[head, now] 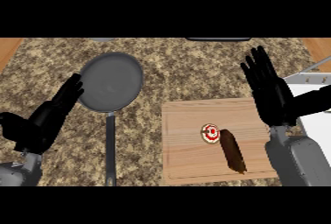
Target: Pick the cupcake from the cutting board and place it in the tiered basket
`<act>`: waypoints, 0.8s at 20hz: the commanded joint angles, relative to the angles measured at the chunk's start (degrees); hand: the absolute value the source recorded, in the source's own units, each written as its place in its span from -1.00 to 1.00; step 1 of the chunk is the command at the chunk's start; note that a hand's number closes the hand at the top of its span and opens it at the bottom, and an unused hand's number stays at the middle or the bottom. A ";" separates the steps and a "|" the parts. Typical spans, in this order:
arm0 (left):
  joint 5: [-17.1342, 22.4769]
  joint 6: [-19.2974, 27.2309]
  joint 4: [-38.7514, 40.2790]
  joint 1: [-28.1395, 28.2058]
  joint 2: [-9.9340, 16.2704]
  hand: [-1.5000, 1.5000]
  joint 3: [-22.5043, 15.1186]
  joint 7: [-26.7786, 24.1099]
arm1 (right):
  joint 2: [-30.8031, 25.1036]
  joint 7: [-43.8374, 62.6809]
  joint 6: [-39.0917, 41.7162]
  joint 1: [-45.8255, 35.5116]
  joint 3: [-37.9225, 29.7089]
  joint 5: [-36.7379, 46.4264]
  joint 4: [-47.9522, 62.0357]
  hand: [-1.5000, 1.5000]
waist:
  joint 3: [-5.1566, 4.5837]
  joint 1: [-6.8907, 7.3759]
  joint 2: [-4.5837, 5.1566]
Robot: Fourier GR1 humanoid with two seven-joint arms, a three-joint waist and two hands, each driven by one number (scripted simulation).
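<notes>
A small round cupcake [209,133] with a white and red top sits on the wooden cutting board [187,153], slightly left of the board's middle. A brown elongated item [232,151] lies just beside it on the right. My right hand [268,94] is open, fingers straight and pointing away, above the board's right edge, apart from the cupcake. Over the counter at the view's left my left hand [45,118] is open too, fingers up. A white wire part of the tiered basket [309,78] shows at the right edge, mostly hidden.
A grey frying pan [110,82] lies on the speckled counter left of the board, its long handle [110,148] pointing toward me. Dark items [218,39] sit at the far counter edge. A white surface [317,122] lies right of the board.
</notes>
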 commanded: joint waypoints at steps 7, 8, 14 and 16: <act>-7.57 6.07 5.80 2.50 2.04 0.00 4.91 -2.55 | 6.36 -10.93 -22.34 4.67 -13.65 5.48 -10.68 1.00 | 1.76 -9.24 -4.13; -9.37 7.22 5.72 1.90 3.49 0.00 6.06 -3.71 | -6.28 2.74 -20.35 17.29 -3.32 18.49 5.22 1.00 | -1.07 -4.60 1.63; -12.00 9.63 8.60 2.19 0.54 0.00 4.60 -4.79 | 1.87 5.60 -39.44 30.34 3.38 29.72 -8.88 -1.00 | -0.21 -3.42 -0.54; -13.86 10.98 8.85 1.86 -1.13 0.00 3.08 -4.93 | -1.57 13.91 -40.31 32.66 8.14 35.20 -16.63 -1.00 | -0.24 -2.65 -0.47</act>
